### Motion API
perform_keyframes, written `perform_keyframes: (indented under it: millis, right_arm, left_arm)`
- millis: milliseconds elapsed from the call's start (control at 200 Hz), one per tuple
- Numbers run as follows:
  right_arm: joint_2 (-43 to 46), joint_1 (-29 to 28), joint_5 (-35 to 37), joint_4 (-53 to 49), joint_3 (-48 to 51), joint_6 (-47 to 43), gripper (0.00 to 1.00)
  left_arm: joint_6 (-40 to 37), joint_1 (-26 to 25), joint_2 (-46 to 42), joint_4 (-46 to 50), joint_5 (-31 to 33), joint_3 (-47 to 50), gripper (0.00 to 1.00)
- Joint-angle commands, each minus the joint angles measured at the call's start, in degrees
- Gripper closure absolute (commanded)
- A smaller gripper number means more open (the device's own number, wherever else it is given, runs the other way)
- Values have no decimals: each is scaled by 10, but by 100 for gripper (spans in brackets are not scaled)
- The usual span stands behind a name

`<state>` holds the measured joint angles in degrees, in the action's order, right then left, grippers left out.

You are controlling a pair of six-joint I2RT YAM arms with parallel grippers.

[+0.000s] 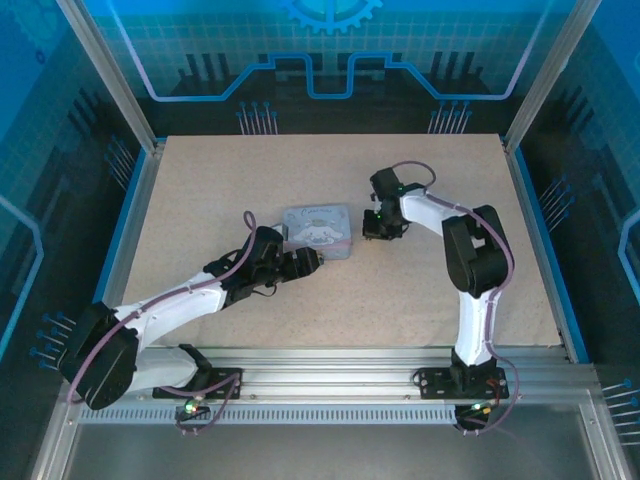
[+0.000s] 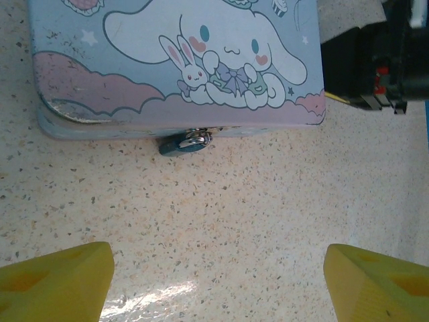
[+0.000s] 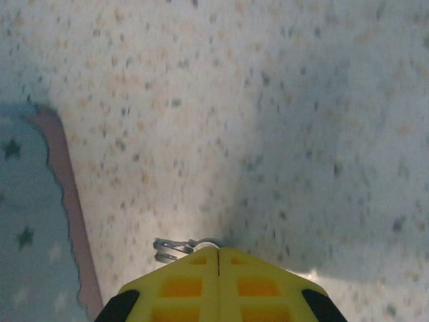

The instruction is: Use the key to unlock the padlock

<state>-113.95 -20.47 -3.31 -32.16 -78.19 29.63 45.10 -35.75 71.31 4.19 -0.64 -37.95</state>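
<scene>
the right gripper [image 3: 218, 258] is pressing its yellow fingers tightly together, and it is pinching the key [image 3: 173, 247], a thin grey metal piece that is poking out of the fingertips toward 9 o'clock in the right wrist view. the gripper is hovering low over the speckled table [image 3: 281, 100], with the edge of the pale blue cartoon tin [image 3: 27, 228] showing at 8 o'clock.

in the top view the tin [image 1: 318, 230] is lying flat near the middle of the table. the right gripper [image 1: 378, 228] is sitting just beside it at 3 o'clock, and the left gripper [image 1: 305, 262] is waiting near its 7 o'clock corner.

the left gripper [image 2: 218, 265] is holding its jaws wide apart and is gripping nothing. straight ahead of it, at 12 o'clock, the small teal padlock [image 2: 182, 143] is hanging on the clasp at the tin's near edge, and its silver shackle is looking closed.

the task seems to be at an early stage: the key is in hand, but it is not yet at the padlock, which is sitting on a different side of the tin. bringing the key round, inserting it and turning it all appear to be left.
</scene>
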Motion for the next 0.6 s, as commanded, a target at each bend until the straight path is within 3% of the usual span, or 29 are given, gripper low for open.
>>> perform_keyframes:
  millis: [0, 295, 595]
  right_arm:
    - [77, 8, -28, 17, 30, 14, 100]
    - [288, 8, -79, 25, 108, 9, 100]
    - [434, 7, -269, 4, 109, -20, 100]
  left_arm:
    - [2, -5, -15, -6, 3, -4, 16]
    - [-15, -4, -43, -23, -38, -46, 17]
    - [-2, 14, -51, -139, -179, -72, 17]
